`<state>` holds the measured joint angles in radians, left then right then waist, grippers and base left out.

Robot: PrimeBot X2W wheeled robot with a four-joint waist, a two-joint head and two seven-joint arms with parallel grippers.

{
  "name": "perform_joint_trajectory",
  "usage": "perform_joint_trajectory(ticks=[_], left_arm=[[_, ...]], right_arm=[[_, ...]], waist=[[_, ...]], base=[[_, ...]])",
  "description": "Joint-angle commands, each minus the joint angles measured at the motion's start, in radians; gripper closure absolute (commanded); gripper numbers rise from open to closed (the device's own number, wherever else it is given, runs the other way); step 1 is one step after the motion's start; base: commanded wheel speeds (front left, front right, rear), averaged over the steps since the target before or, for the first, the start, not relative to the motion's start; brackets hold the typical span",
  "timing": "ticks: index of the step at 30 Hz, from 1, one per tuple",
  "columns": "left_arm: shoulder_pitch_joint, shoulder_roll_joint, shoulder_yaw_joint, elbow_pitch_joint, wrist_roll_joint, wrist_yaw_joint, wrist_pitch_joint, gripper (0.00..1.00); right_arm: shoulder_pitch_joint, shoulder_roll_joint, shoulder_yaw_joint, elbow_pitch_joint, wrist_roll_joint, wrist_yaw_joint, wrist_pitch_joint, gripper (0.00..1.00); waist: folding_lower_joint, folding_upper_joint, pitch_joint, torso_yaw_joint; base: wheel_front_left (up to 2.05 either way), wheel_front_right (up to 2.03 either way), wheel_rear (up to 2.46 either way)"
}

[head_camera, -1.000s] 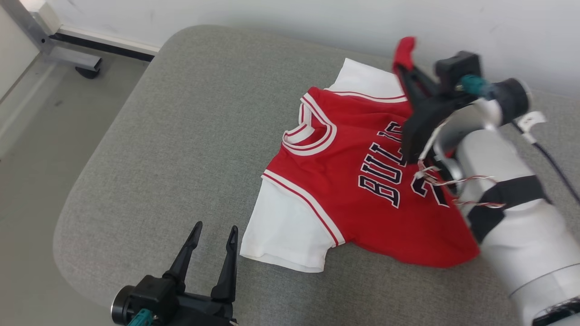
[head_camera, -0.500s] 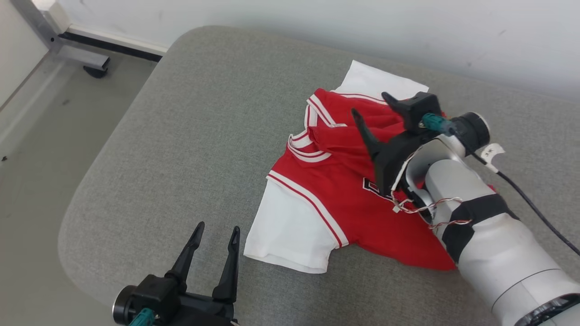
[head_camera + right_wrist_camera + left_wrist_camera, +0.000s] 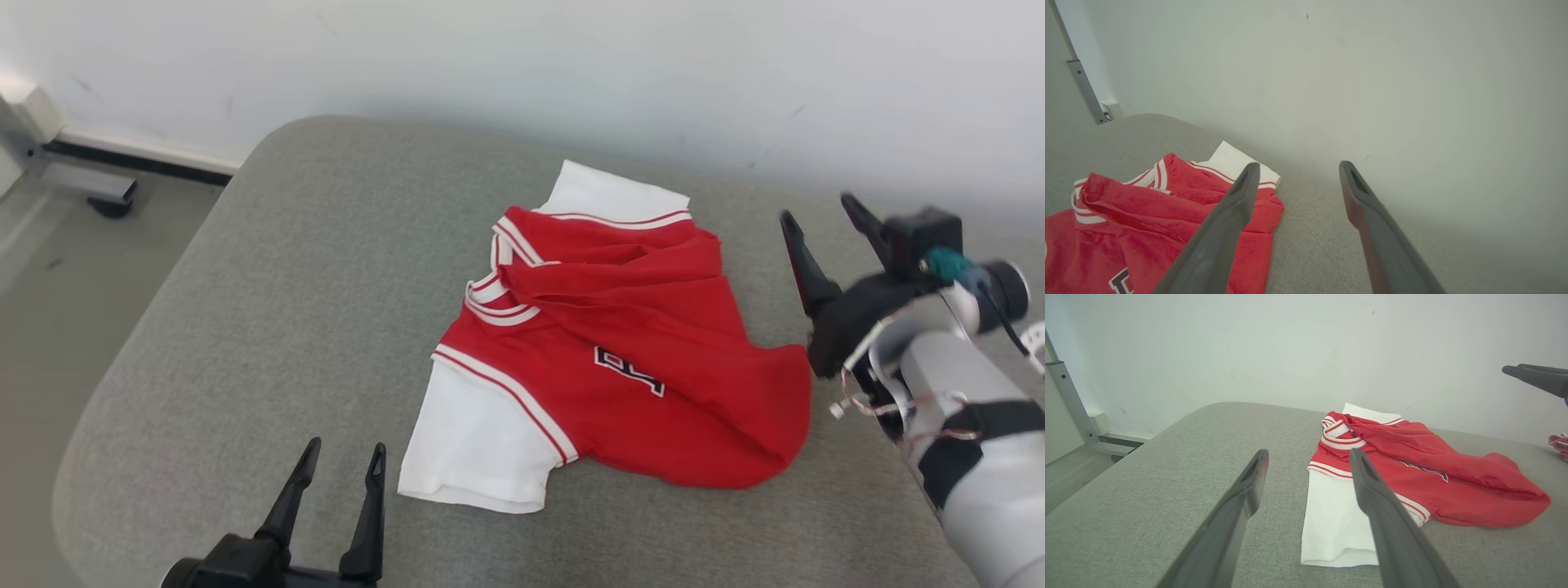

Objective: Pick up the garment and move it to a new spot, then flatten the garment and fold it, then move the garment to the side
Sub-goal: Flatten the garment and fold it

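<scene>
Grey cushion (image 3: 245, 310), white wall (image 3: 490, 57) behind | jersey (image 3: 653, 359) folded over | left fingers (image 3: 369, 506) apart | right fingers (image 3: 804, 261) apart, empty

The head view looks forward and down from above the cushion (image 3: 245, 327), reaching as far as the wall (image 3: 490, 65). The left wrist view sits low by the near edge and faces the wall along the left tool (image 3: 1308, 453). The right wrist view faces the wall along the right tool (image 3: 1299, 164). All three views share the garment (image 3: 620, 359).
</scene>
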<state>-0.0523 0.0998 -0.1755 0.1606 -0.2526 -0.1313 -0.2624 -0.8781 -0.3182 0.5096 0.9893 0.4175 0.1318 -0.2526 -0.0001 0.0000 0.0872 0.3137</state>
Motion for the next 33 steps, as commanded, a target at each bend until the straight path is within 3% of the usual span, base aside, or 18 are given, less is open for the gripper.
perform_joint_trajectory(ticks=[1, 14, 32, 33], left_arm=[[0.022, 0.007, 0.011, -0.008, 0.005, 0.002, -0.003, 0.0], [0.022, 0.011, 0.014, -0.025, 0.015, 0.002, -0.003, 0.0], [-0.016, -0.001, -0.013, -0.014, -0.004, 0.002, -0.003, 0.0], [-0.017, -0.002, -0.014, -0.013, -0.005, 0.002, -0.003, 0.0]], right_arm=[[0.05, -0.015, -0.012, -0.011, 0.01, -0.003, -0.005, 0.0], [0.186, -0.019, -0.052, -0.064, 0.051, -0.003, 0.054, 0.0], [0.224, 0.049, -0.094, 0.02, 0.132, -0.003, 0.284, 0.0], [0.224, 0.055, -0.097, 0.019, 0.142, -0.003, 0.29, 0.31]], waist=[[0.0001, 0.0, -0.038, -0.041], [0.0001, 0.0, -0.025, -0.057], [0.0001, 0.0, 0.029, 0.002], [0.0001, 0.0, 0.031, 0.003]], base=[[0.0, 0.0, 0.0], [0.0, 0.0, 0.0], [0.0, 0.0, 0.0], [0.0, 0.0, 0.0]])
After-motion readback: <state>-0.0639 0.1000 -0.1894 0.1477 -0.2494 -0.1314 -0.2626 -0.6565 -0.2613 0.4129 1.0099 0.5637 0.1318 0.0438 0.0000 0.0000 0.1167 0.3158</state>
